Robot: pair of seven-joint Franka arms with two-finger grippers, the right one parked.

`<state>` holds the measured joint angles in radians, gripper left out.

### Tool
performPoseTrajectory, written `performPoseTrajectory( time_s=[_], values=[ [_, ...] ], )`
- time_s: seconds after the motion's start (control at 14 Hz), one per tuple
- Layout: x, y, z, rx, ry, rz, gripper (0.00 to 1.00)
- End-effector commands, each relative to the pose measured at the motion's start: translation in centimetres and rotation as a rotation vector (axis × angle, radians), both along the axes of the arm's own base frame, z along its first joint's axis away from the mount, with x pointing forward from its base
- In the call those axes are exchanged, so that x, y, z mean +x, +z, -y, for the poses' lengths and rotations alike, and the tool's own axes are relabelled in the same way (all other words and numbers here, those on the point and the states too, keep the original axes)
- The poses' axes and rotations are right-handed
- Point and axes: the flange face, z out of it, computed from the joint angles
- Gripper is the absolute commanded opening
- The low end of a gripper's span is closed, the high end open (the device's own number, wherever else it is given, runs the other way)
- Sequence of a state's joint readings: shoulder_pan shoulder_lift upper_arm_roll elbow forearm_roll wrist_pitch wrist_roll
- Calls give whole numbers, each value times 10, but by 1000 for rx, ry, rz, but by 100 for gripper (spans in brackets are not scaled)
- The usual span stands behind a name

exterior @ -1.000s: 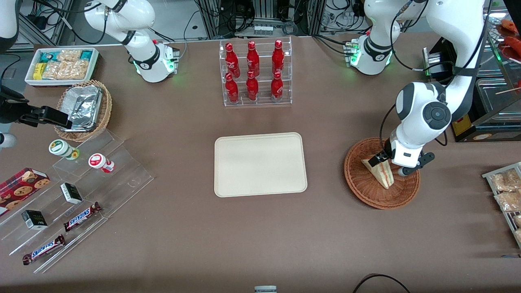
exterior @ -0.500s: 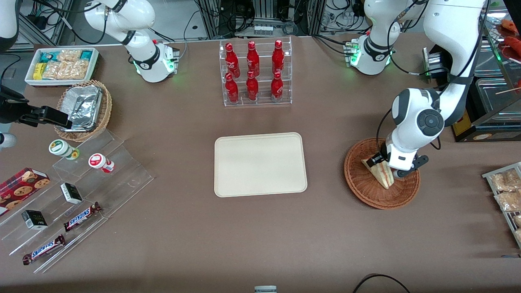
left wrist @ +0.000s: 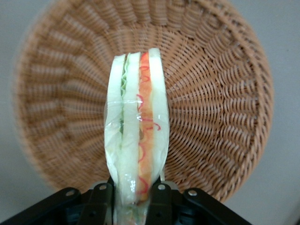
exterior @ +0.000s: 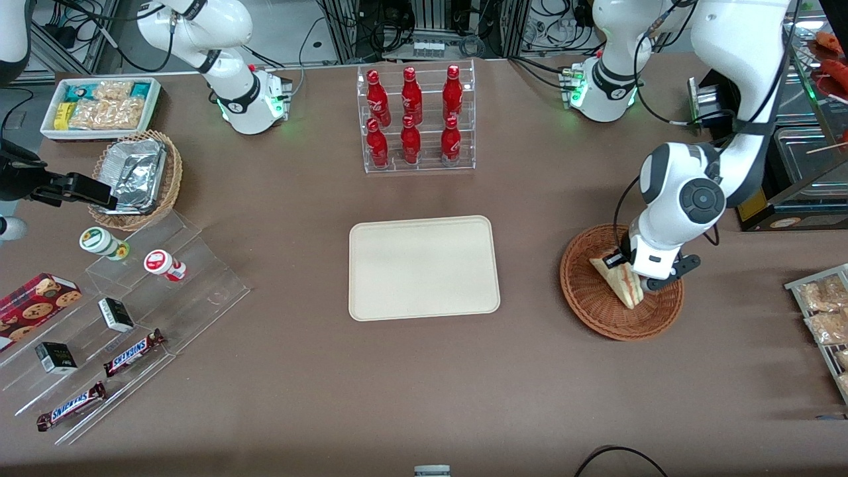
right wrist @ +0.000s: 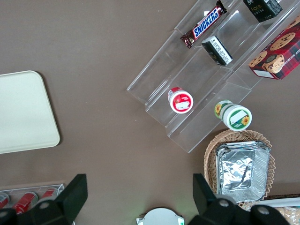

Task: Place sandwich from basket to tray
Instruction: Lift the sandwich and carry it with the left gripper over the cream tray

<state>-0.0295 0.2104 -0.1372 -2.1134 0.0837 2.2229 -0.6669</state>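
On the brown counter [exterior: 397, 371], toward the working arm's end from the tray [exterior: 424, 267]: gripper [left wrist: 130, 197] clamped on sandwich [left wrist: 136, 145], now lowered slightly, above the basket [exterior: 599, 311]. Ready for carrying trayward.

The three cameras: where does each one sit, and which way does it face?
Front view: high at the table's front, looking down; the left arm's gripper is shut on the sandwich over the basket.
Left wrist view: on the working wrist, facing down past its gripper at sandwich and basket.
Right wrist view: on the parked wrist, looking down; its own fingers show.
Front and right wrist views share the tray.
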Motion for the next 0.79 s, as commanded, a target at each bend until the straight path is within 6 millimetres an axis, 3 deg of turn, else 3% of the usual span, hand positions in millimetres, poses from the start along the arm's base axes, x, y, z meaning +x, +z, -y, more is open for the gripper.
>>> performPoseTrajectory(
  time_s=[0.0, 0.07, 0.14, 0.21, 0.36, 0.57, 0.71],
  values=[
    [28, 102, 23, 58, -44, -15, 0],
    [34, 126, 38, 58, -60, -7, 0],
    [34, 147, 66, 50, -100, 24, 0],
    [32, 158, 90, 42, -132, 49, 0],
    [24, 168, 152, 25, -216, 74, 0],
    [-5, 175, 223, 18, -256, 91, 0],
    [-26, 163, 270, 18, -239, 87, 0]
  ],
)
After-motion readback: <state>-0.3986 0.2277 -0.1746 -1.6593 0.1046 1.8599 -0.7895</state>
